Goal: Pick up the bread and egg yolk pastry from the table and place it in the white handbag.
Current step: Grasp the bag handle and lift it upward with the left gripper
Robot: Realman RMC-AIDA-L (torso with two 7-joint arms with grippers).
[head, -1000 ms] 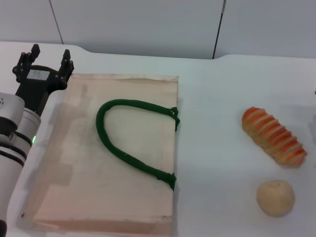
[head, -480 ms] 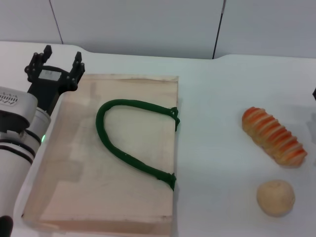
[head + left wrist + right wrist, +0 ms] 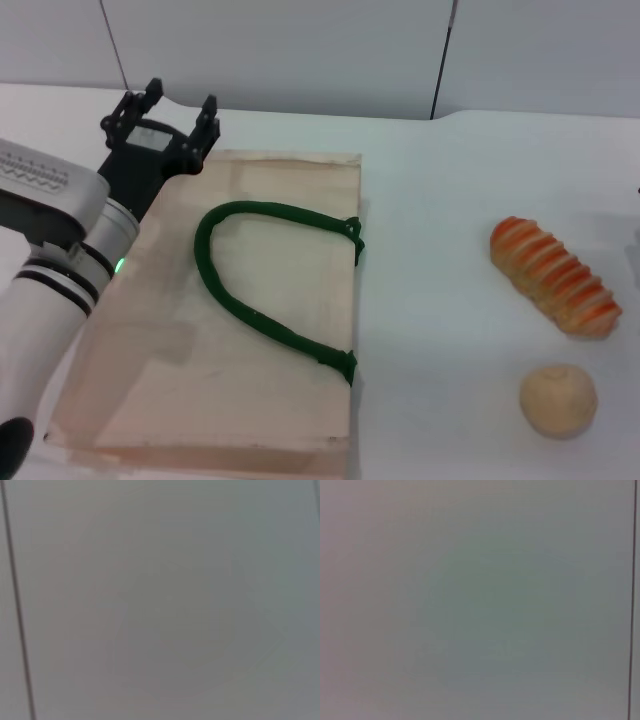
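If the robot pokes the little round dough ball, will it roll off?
Probably a bit. The egg yolk pastry looks nearly round and sits on the flat table, so a push could roll it. Its matte surface looks unlikely to slip in a grip. It looks soft, so a hard squeeze might dent it.

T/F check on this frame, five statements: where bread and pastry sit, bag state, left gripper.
1. The bread lies on the table, to the right of the white handbag. True.
2. The egg yolk pastry is already inside the handbag. False: it sits on the table, nearer the robot than the bread.
3. The left gripper is open, over the handbag's far left corner. True.
4. The left gripper holds the bread. False: it holds nothing.
5. The handbag stands upright. False: it lies flat, its green handle resting on top.
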